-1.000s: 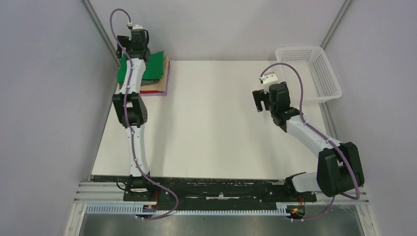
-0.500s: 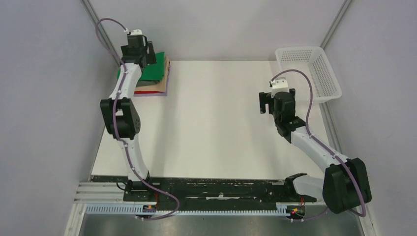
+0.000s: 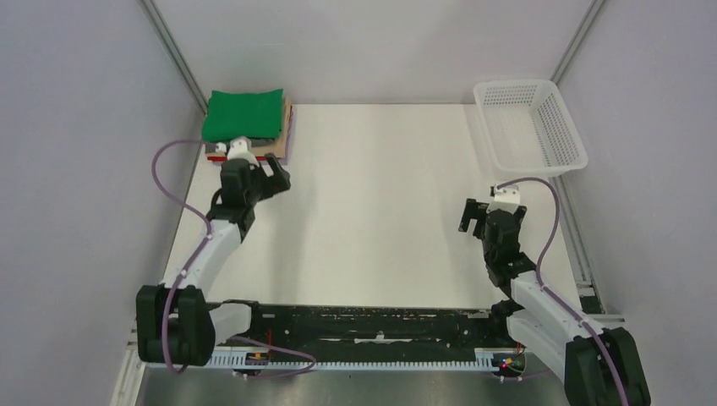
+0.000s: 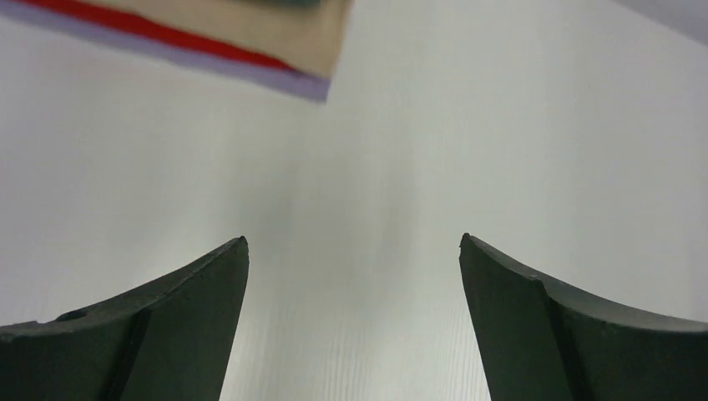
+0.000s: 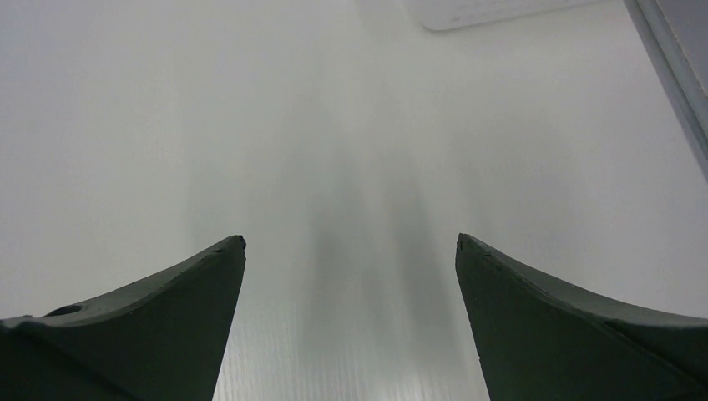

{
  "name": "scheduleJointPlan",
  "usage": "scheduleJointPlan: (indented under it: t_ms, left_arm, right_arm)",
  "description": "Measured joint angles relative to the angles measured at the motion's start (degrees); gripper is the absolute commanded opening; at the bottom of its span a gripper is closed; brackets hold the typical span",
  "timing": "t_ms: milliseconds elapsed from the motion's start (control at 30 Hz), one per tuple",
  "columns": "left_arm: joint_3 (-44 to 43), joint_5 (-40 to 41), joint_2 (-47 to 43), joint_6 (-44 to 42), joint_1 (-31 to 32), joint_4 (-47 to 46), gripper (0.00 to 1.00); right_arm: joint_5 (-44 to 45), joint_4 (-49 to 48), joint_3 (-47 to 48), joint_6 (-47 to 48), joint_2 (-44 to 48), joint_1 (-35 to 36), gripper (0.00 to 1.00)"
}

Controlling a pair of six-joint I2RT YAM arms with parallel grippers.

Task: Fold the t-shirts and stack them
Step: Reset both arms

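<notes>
A folded bright green t-shirt lies on top of a stack in the table's back left corner. Under it show tan, lavender and red edges. My left gripper is open and empty, just in front of the stack and apart from it. In the left wrist view the stack's near corner shows red, tan and lavender layers beyond the open gripper. My right gripper is open and empty above bare table at the right; it also shows in the right wrist view.
A white plastic mesh basket stands at the back right; its corner shows at the top of the right wrist view. Grey walls and a metal frame close in the white table.
My left arm has pulled back from over the stack toward the near side, leaving the green shirt on top. My right arm has drawn back toward the near right.
</notes>
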State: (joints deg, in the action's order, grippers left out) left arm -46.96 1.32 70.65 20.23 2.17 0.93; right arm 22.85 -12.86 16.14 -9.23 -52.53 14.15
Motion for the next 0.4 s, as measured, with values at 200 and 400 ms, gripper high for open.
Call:
scheduleJointPlan:
  t_ms: [200,400]
  left_arm:
    - [21.2,-0.3,-16.3,4.1,2.5,-1.1,1.00]
    - [25.0,0.1,-27.3,4.4,2.5,-2.0,1.00]
  right_arm:
    - [-0.3,-3.8,-7.6,0.3,7.9,0.0,0.98]
    - [-0.1,-8.0,-9.0,0.3,8.7,0.0,0.98]
